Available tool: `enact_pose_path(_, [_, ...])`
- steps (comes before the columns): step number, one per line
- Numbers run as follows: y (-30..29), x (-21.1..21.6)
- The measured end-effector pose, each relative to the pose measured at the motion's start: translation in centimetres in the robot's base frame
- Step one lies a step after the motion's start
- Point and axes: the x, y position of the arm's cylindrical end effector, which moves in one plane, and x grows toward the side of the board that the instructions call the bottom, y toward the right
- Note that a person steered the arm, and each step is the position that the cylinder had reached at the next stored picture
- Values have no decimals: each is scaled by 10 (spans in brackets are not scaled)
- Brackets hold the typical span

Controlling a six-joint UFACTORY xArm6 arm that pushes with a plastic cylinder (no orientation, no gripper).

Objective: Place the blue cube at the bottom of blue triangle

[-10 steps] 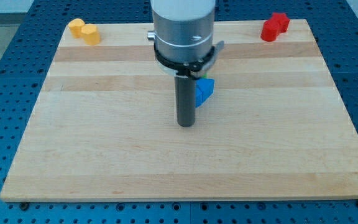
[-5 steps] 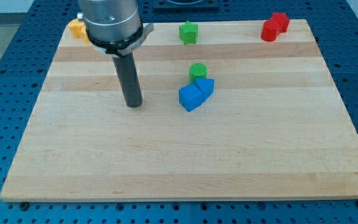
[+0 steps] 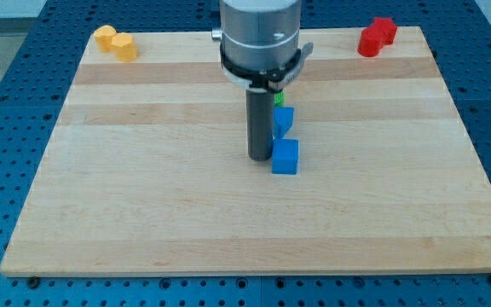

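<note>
The blue cube (image 3: 285,157) sits near the board's middle. The blue triangle (image 3: 283,120) is just above it, partly hidden by my rod. My tip (image 3: 258,157) rests on the board right beside the cube's left side, touching or nearly touching it. A green block (image 3: 279,98) peeks out above the triangle, mostly hidden behind the arm.
Two yellow blocks (image 3: 115,42) lie at the wooden board's (image 3: 143,213) top left corner. Two red blocks (image 3: 376,37) lie at the top right. The arm's grey body (image 3: 260,34) covers the top middle of the board.
The arm swung from the view's left back to the middle. The blue cube now lies lower and a little to the right, directly below the blue triangle. The green star is now hidden.
</note>
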Motion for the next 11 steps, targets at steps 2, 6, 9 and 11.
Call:
enact_pose_path(2, [-13, 33])
enact_pose_path(6, [26, 51])
enact_pose_path(9, [48, 44])
enact_pose_path(11, [48, 34])
